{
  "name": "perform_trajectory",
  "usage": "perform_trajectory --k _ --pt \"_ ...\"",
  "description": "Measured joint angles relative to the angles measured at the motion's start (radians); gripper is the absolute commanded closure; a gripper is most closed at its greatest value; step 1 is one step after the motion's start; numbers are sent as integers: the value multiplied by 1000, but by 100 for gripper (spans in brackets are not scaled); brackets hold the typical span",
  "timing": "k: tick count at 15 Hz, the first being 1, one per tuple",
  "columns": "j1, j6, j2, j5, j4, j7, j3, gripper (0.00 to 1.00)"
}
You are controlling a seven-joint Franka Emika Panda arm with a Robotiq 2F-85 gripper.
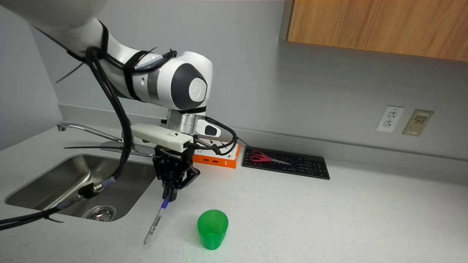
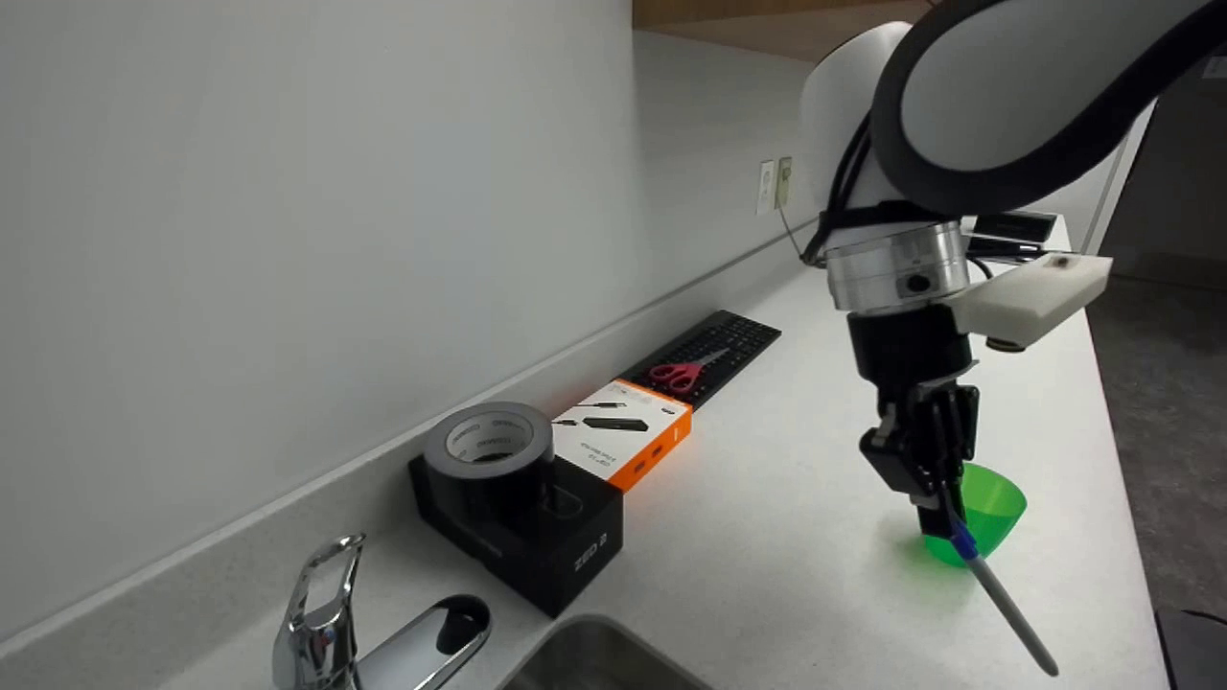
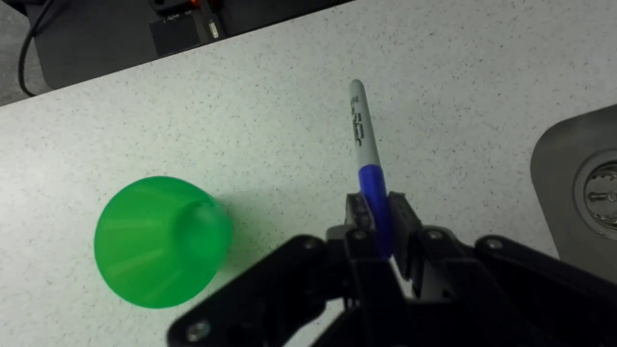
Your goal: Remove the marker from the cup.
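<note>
Tilted blue-capped marker (image 3: 367, 149), jaws clamped on its cap (image 3: 373, 185), green plastic cup (image 3: 140, 246) upright and apart, tape roll (image 2: 494, 471) visible only in an exterior view

There on the pale, speckled countertop (image 1: 347, 219) lies a long black keyboard (image 1: 305, 167), flat along the back; just beside it, a white-and-orange rectangular box (image 2: 618, 441), then a black rectangular box (image 2: 542, 556)! Out front, well apart, a tapered green plastic cup (image 1: 212, 230) stands upright.
</note>
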Motion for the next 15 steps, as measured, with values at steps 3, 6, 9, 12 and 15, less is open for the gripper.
perform_trajectory --k 3,6,9,12,15 --pt "0 0 81 0 52 1 -3 96" --pt "0 20 143 -6 94 14 -6 96" --pt "0 65 194 -19 119 33 -10 96" --pt "0 109 236 -39 139 58 -15 96" --pt "1 139 267 -61 159 83 -21 60"
